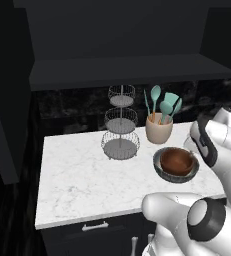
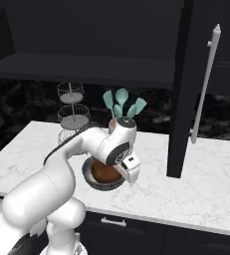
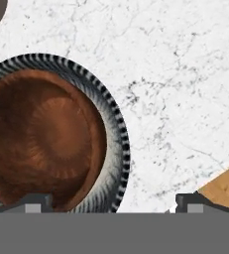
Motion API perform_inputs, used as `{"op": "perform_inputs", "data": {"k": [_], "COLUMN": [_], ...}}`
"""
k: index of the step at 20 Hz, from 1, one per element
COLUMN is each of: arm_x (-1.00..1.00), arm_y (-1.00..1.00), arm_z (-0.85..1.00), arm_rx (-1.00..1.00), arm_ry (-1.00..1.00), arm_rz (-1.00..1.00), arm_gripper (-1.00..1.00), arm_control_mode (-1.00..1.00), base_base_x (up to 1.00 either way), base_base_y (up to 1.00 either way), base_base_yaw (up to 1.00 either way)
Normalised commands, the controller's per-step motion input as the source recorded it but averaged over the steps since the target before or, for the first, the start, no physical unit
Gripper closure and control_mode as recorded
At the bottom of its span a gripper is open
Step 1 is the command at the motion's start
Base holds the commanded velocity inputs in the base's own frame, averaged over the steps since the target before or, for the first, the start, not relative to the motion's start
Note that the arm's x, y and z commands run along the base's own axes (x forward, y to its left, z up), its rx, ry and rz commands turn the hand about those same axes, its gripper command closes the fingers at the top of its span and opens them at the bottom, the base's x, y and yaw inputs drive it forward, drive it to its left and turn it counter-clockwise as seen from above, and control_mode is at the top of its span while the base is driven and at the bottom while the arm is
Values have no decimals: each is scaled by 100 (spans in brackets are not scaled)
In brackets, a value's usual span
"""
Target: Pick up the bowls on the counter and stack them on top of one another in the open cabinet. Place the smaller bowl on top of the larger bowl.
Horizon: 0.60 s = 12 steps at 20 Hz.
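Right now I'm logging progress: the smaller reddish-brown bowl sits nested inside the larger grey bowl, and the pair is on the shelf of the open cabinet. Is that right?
Not quite. The smaller bowl does sit inside the larger bowl, but the pair is on the counter, not in the open cabinet. The left base view shows it, beside the utensil crock.

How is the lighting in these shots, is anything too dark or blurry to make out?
Left base view: the open cabinet is nearly black, its recess hard to read, while the counter is bright and clear. Right base view: similar contrast, and the arm hides part of the larger bowl. Hand view: sharp and evenly lit, the smaller bowl cropped at the left edge.
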Motion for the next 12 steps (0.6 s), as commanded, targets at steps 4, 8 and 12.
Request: {"op": "perform_inputs", "data": {"k": [4,8,12], "arm_x": [0,0,0], "arm_y": [16,0,6], "arm_z": [-46,-38,-31], "arm_rx": [-1,0,0], "arm_ry": [1,0,0], "arm_rz": [9,10,10], "arm_gripper": [-100,-100,-100], "arm_control_mode": [-100,-100,-100], "base_base_x": [0,0,0], "base_base_y": [0,0,0], "base_base_yaw": [0,0,0]}}
